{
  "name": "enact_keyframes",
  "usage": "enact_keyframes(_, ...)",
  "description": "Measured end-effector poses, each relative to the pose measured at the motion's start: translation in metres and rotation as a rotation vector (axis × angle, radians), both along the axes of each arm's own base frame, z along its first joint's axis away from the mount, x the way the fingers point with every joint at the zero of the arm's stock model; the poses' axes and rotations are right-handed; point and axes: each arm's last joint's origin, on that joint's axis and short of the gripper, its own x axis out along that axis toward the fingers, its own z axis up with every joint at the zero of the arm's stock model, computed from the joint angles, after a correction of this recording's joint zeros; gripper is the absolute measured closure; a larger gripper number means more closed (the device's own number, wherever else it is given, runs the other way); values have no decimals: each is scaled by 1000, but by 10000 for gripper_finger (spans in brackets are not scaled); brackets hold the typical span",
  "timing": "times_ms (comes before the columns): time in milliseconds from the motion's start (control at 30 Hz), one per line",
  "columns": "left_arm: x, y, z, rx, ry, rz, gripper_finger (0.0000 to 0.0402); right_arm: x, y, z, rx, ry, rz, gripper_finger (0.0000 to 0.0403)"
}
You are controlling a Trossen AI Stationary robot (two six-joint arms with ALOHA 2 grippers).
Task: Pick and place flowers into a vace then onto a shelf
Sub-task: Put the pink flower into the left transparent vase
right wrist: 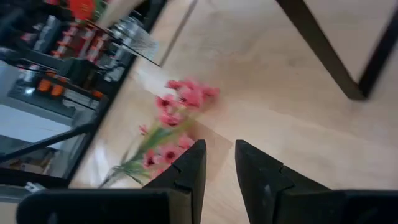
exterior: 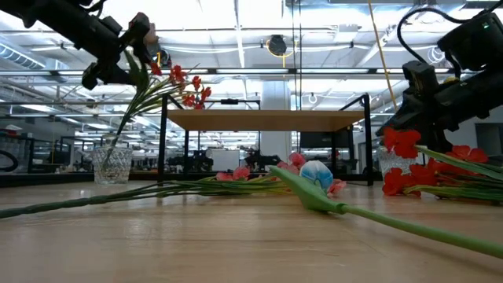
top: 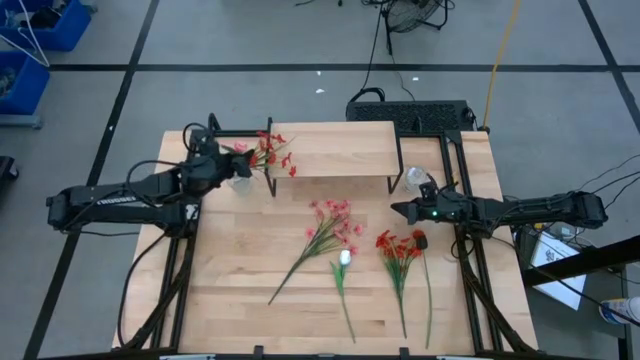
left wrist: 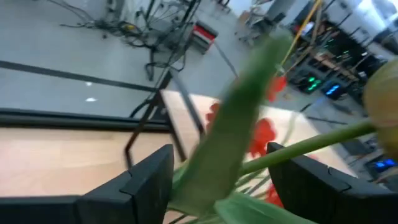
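Red flower spray standing in a glass vase at the bench's far left, with the left tool spread around the stem of another flower in the vase.

The red spray [top: 272, 152] leans out of the clear glass vase [exterior: 111, 165], which stands on the bench [top: 250, 260] near its far left corner, just beside the left legs of the shelf [top: 335, 148]. The left tool [top: 226, 160] hovers above the vase, its fingers [left wrist: 146, 180] spread apart with green stems passing between them. The shelf runs along the bench's far edge. At mid-bench lie a pink spray [top: 330, 228], a white tulip bud [top: 344, 258] and a red bunch [top: 398, 250]. The right tool [top: 398, 209] waits toward the right edge, beside the red bunch, its fingers [right wrist: 186, 171] close together and holding nothing.
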Motion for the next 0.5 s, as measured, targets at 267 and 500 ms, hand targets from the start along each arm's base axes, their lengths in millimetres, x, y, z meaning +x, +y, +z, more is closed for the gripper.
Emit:
enact_keyframes(267, 3, -2, 6, 4, -68, -47, 135, 2, 1, 3, -14, -27, 51, 326)
enact_keyframes(500, 2, -6, 17, 64, -143, -69, 135, 3, 2, 8, -43, -78, 81, 326)
